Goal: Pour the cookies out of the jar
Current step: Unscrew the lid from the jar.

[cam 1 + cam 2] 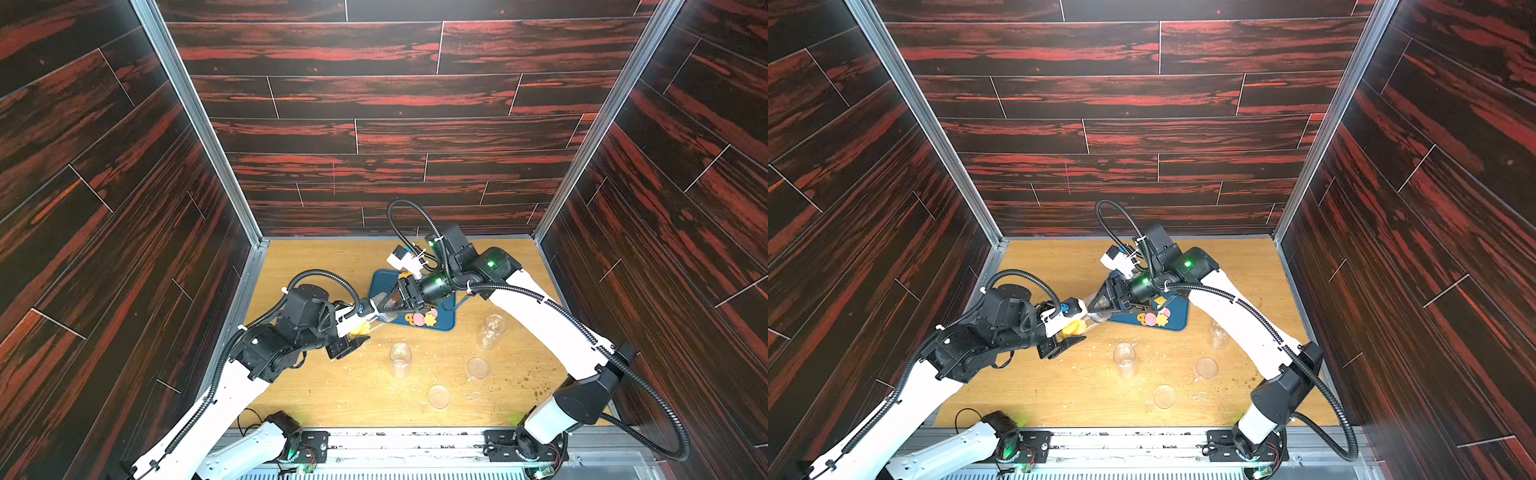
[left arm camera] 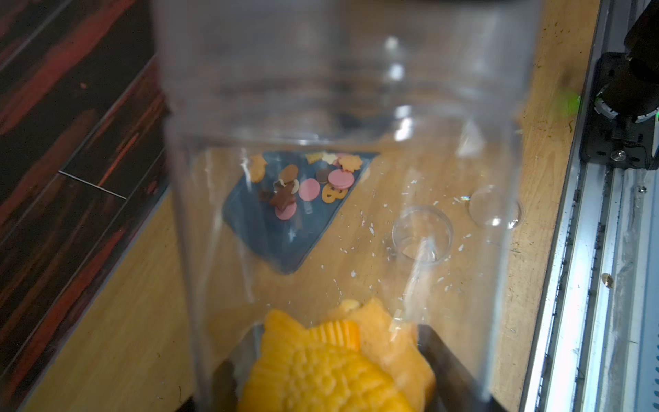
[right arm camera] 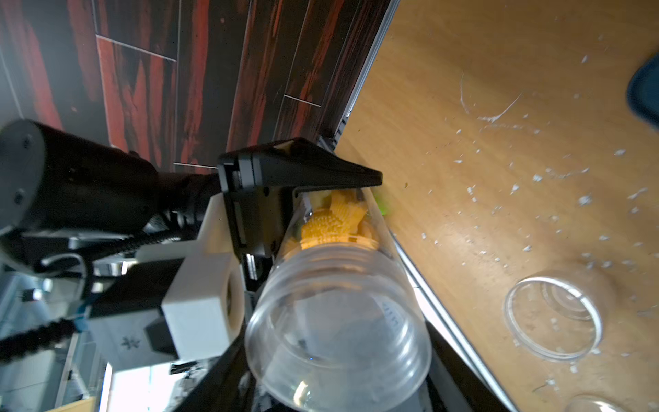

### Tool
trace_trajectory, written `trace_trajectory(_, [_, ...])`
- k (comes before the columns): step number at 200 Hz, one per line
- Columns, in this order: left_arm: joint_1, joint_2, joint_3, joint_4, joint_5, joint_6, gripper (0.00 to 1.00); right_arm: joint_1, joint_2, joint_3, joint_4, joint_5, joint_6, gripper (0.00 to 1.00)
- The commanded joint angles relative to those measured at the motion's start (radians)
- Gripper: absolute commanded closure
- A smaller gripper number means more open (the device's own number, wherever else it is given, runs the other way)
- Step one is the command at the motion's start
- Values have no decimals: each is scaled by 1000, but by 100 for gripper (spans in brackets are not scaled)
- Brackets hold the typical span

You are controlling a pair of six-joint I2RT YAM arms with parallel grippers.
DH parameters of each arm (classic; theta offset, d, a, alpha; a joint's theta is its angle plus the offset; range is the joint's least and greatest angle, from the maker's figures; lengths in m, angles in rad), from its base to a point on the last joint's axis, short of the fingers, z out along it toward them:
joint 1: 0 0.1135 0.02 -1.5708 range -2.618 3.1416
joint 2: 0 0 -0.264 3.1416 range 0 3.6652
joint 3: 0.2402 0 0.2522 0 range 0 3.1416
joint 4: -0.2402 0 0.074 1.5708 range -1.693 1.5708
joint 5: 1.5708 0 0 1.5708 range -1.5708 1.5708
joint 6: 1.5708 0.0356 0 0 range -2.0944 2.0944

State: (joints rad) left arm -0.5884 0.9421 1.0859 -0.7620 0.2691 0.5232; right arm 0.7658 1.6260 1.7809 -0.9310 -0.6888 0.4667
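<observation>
In both top views the left gripper (image 1: pixel 360 329) clamps the clear jar (image 1: pixel 384 319), held slanting upward with its mouth toward the blue tray (image 1: pixel 446 322). The right gripper (image 1: pixel 385 307) straddles its neck and grips it. The left wrist view shows yellow cookies (image 2: pixel 321 364) at the jar's bottom and loose cookies (image 2: pixel 306 185) on the tray. The right wrist view shows the jar's clear lid, still on.

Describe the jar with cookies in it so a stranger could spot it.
Find the blue tray on the wooden table. At its left edge the left tool holds a clear jar tilted in the air. Unlike the two empty jars standing nearby, it has yellow cookies inside.
</observation>
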Motion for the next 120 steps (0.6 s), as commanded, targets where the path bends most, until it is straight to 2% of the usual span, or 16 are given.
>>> trace_trajectory(1, [0,7,12,-10,52,4,48,7,-36,-50,10,100,-127,38])
trace_trajectory(72, [0,39,36,-17,78,9,49,5,-91,-151,124,153,-302,36])
trace_trajectory(120, [0,47,27,-19,65,21,49,-29,-84,-117,86,137,-319,35])
